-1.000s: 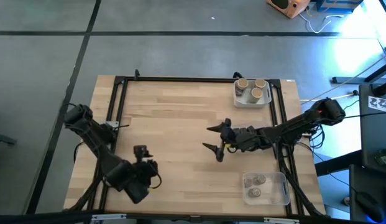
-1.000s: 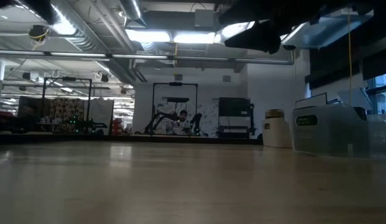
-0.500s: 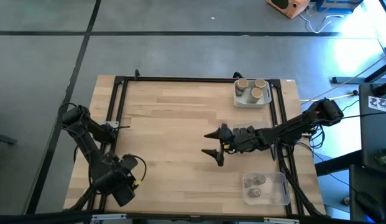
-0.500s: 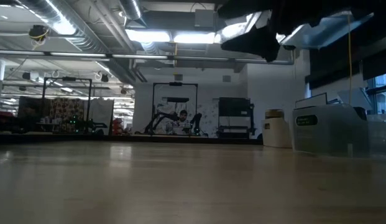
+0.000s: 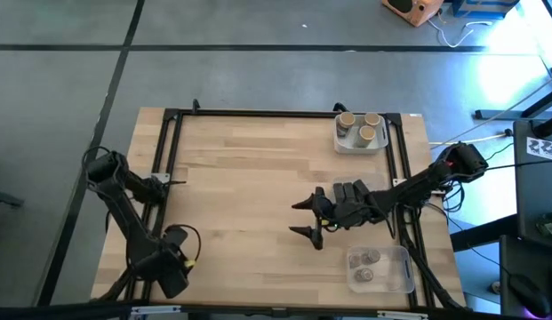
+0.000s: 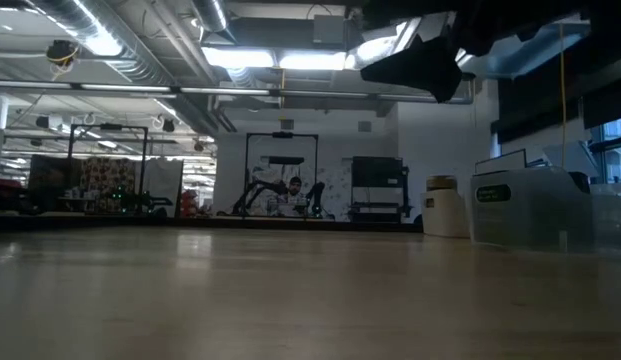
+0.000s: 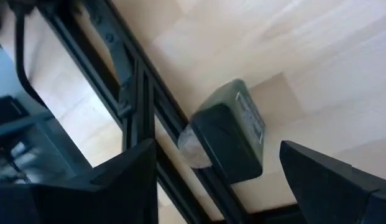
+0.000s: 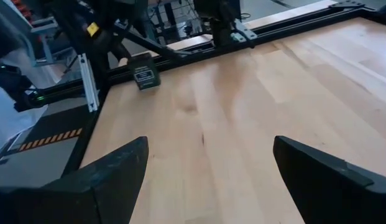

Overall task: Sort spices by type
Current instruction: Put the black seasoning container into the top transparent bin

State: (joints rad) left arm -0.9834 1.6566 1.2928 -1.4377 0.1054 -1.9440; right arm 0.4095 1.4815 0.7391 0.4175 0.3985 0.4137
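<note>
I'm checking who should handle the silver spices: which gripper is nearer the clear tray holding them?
Right. The right gripper hangs open over the table just beside the clear tray of silver spices. The left gripper sits at the table's opposite edge, far from it.

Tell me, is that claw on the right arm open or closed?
Open. From above, the right gripper hangs over the middle of the table with its two fingers spread well apart and nothing between them; its wrist view shows bare wood in the gap.
</note>
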